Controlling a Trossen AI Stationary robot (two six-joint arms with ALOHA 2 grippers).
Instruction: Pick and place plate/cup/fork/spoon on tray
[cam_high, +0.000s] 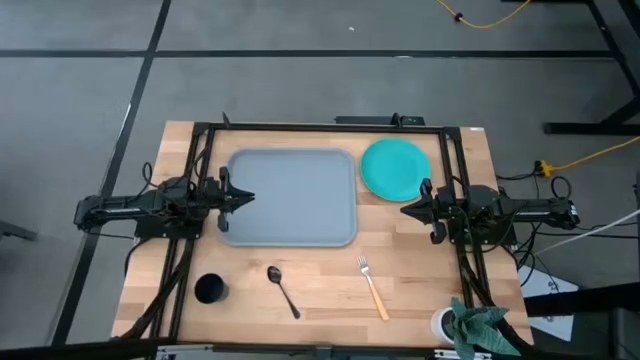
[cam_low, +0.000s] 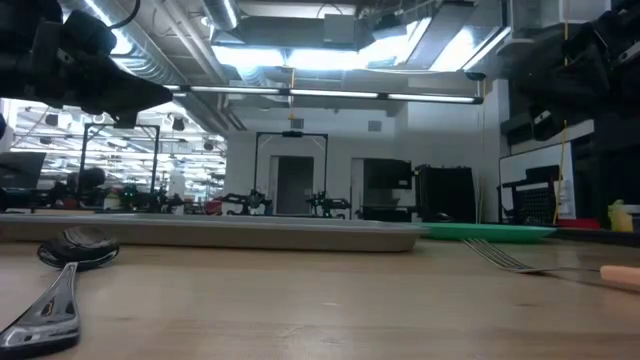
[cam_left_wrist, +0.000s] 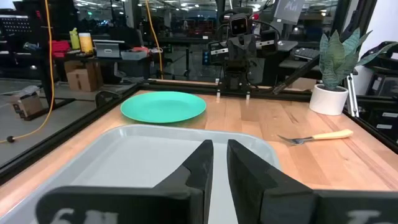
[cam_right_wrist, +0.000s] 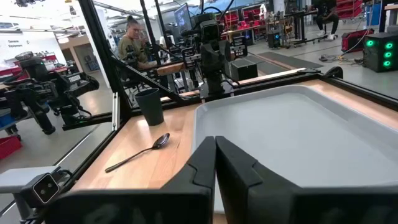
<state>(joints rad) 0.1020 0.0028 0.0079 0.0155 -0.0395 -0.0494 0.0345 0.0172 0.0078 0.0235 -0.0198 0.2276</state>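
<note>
Looking straight down: the tray (cam_high: 290, 196) lies empty at the middle of the table (cam_high: 320, 290). The plate (cam_high: 394, 167) sits just beside the tray's right far corner, on the wood. The left gripper (cam_high: 246, 197) hovers at the tray's left edge, fingers together. The right gripper (cam_high: 407, 210) hangs between tray and plate's near edge, fingers together, holding nothing. Along the near side of the table, left to right: the cup (cam_high: 210, 289), the spoon (cam_high: 283, 289), the fork (cam_high: 373, 287), each apart from the others and off the tray. A white pot with a green plant (cam_high: 470, 325) stands at the near right corner.

Low view: spoon (cam_low: 60, 285) lies close at left, bowl away from the camera; fork (cam_low: 545, 265) at right, tines pointing left. The tray's rim (cam_low: 250, 232) runs across behind them, with the plate's green edge (cam_low: 490, 231) to its right.

Left wrist view: left gripper (cam_left_wrist: 219, 163) over the tray (cam_left_wrist: 124, 155), fingers nearly touching, a thin gap only. Plate (cam_left_wrist: 163, 106) beyond the tray; fork (cam_left_wrist: 316, 136) off to one side; a potted plant (cam_left_wrist: 333, 78) past it.

Right wrist view: right gripper (cam_right_wrist: 215, 163) closed, empty, at the tray's edge (cam_right_wrist: 298, 130). Spoon (cam_right_wrist: 138, 151) and cup (cam_right_wrist: 149, 106) rest on the wood beside the tray. A person (cam_right_wrist: 132, 40) sits in the room behind.
</note>
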